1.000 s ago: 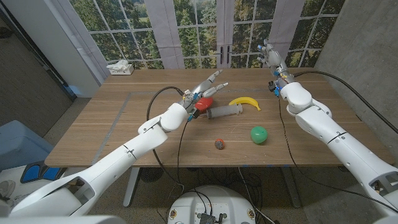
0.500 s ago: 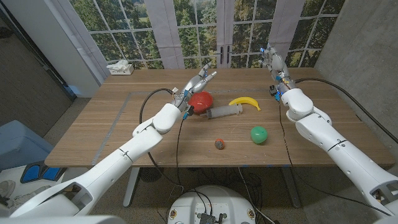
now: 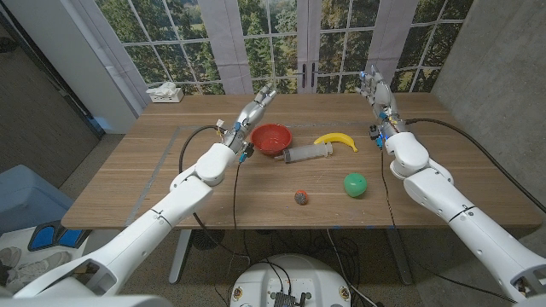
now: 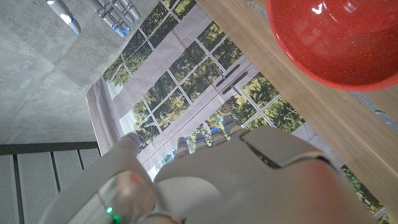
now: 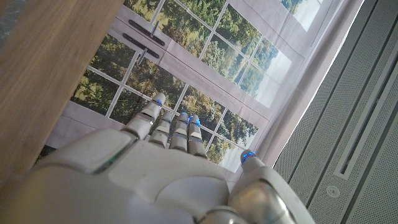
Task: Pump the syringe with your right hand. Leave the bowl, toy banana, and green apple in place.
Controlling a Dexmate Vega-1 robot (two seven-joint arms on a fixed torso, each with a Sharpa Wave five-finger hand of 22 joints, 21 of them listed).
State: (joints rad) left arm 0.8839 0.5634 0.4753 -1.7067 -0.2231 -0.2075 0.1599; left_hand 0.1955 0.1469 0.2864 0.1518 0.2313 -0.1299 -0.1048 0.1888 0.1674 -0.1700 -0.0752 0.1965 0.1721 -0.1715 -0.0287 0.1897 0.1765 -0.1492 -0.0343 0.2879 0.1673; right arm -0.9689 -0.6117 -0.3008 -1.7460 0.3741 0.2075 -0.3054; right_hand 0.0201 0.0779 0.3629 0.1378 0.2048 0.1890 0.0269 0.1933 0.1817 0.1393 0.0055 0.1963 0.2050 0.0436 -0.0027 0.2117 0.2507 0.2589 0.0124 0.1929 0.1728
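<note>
The syringe (image 3: pixel 308 153) lies on the bench (image 3: pixel 128 183) between the red bowl (image 3: pixel 270 138) and the banana (image 3: pixel 336 140), so the empty right hand (image 3: pixel 375 88), fingers spread and raised well apart, could knock either neighbour coming down.

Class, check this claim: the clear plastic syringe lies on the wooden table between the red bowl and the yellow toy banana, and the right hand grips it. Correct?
Not quite. The right hand is raised, holding nothing; the head view shows it. The clear plastic syringe does lie between the red bowl and yellow toy banana.
</note>
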